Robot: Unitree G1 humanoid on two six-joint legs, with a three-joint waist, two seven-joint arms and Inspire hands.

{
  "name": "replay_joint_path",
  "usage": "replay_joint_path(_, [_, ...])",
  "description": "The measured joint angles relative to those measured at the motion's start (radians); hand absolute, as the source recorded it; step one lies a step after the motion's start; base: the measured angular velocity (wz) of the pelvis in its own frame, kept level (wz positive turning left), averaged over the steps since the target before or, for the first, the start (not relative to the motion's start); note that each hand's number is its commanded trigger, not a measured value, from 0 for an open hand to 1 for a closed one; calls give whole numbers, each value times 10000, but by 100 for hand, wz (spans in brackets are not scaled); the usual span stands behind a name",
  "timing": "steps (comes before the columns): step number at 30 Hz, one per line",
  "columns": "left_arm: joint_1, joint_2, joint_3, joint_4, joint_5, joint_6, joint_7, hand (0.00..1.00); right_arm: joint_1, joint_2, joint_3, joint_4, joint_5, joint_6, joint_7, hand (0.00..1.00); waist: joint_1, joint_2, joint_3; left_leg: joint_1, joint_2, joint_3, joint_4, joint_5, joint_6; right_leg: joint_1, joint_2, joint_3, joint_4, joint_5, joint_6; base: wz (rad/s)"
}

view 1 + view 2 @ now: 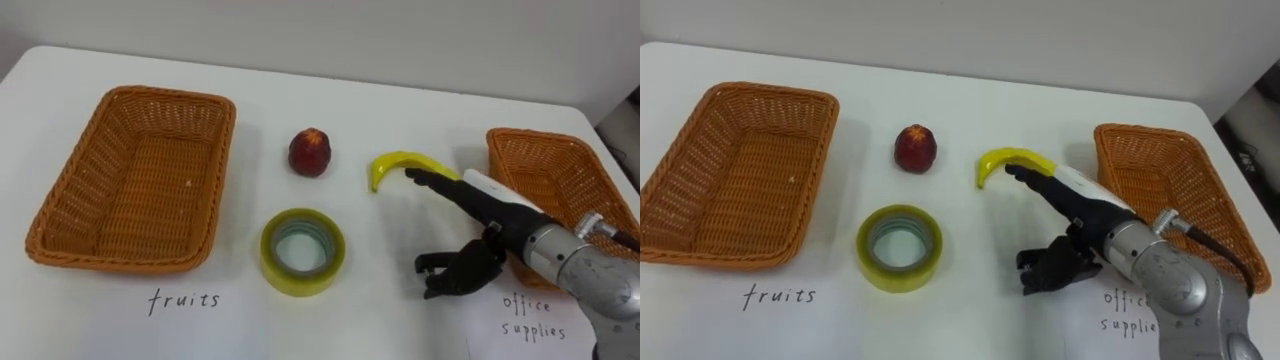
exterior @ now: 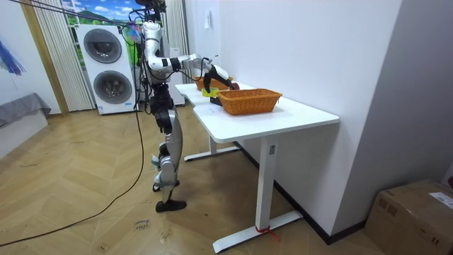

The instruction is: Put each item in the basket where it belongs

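Two wicker baskets, four loose items, one hand.

Left eye view:
- The left basket (image 1: 120,262) is wide and shallow, sits on the white table (image 1: 380,320), and has nothing in it.
- The right basket (image 1: 530,134) is at the table's right edge, and the part of its inside that shows is bare.
- A red apple (image 1: 310,152) stands between the baskets.
- A banana (image 1: 398,159) lies flat just right of the apple and apart from it, with its arch turned away from the robot.
- A roll of yellow tape (image 1: 302,252) lies flat, nearer the robot than the apple.
- The right hand (image 1: 492,222) comes in from the right, beside the right basket.
- One dark finger is stretched straight with its tip by the middle of the banana's arch.
- The remaining fingers (image 1: 445,275) are stretched alongside it, above a black stapler, grasping nothing.

Room view:
- The robot stands upright at the table's long side, towards its far end, with the right arm held out over the tabletop.
- Stacked washing machines (image 2: 106,67) stand behind the robot.
- A cardboard box (image 2: 417,209) sits on the floor at the room view's right.
- The right basket is the one nearest the camera.

Right eye view:
- The arrangement is the same.
- Apple, banana and tape all rest on the tabletop, outside both baskets.
- The banana is not yet gripped.
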Motion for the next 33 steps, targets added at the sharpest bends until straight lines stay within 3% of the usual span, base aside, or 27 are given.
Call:
replay_joint_path(12, [-4, 35, 0, -8, 42, -1, -1, 0, 0, -367, -9, 93, -293, 118, 506, 0, -16, -23, -19, -12, 0, -22, 39, 4, 7, 7, -1, -31, 19, 45, 4, 0])
replay_joint_path(33, [-158, 63, -6, -9, 87, -1, -15, 0, 0, -370, -10, 91, -550, 121, 1096, 0, -22, -35, -22, -95, -11, -149, 126, 6, 11, 11, -16, -115, 19, 47, 5, 1])
